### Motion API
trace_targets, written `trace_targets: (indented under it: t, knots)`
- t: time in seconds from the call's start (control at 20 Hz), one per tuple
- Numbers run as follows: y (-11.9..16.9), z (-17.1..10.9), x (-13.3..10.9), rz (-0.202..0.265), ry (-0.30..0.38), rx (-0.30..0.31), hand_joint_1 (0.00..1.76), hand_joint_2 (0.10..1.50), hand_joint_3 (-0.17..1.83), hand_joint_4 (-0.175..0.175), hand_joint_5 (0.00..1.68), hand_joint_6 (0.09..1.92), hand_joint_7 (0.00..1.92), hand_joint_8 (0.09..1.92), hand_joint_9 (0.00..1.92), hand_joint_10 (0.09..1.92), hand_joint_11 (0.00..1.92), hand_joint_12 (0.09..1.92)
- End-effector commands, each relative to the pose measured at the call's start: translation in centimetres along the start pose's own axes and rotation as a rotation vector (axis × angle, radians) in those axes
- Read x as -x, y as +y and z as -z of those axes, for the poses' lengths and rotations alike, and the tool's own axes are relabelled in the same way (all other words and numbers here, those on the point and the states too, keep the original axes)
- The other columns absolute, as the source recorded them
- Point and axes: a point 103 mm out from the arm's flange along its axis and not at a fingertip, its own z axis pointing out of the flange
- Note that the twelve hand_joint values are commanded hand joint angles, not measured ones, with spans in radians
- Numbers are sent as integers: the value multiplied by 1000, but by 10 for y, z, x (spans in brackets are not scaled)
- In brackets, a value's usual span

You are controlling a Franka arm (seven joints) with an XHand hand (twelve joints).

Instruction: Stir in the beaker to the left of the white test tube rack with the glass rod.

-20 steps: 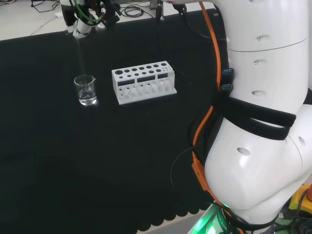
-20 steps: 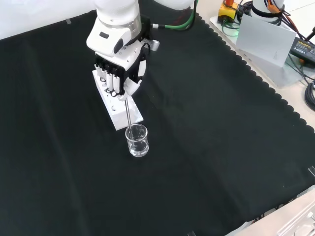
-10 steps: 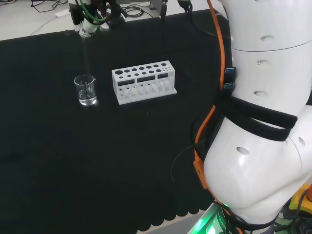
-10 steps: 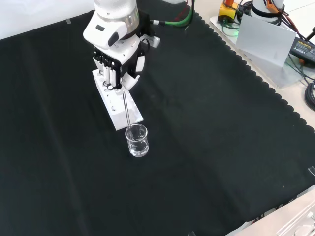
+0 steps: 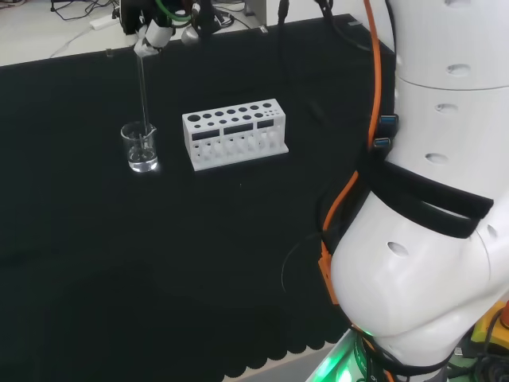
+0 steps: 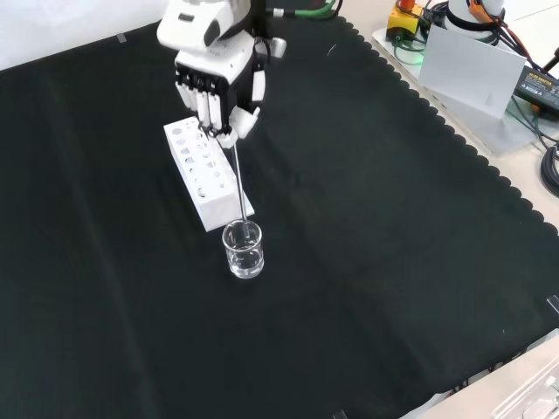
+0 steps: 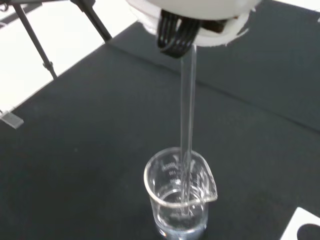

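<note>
Since a second ago my hand [image 6: 218, 83] has risen; fingers [image 6: 212, 106] pinch the rod [image 6: 236, 183], its tip now dipping inside the beaker [image 6: 243, 250], so stirring has started.

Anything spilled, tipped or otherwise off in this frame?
Nothing stands out. The beaker stands upright beside the white rack, no liquid on the cloth, and the robot hand holds the glass rod down into it.
</note>
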Motion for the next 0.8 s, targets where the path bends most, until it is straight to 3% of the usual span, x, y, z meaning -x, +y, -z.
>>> trace_targets:
  t: [0.05, 0.8]
  knots:
    - [-11, 15, -7, -7, 36, 41, 1312, 733, 586, -175, 1267, 360, 1186, 1082, 1566, 946, 1567, 907]
    - [-17, 22, -21, -12, -15, 49, 1311, 735, 582, -175, 1269, 356, 1185, 1081, 1567, 945, 1566, 908]
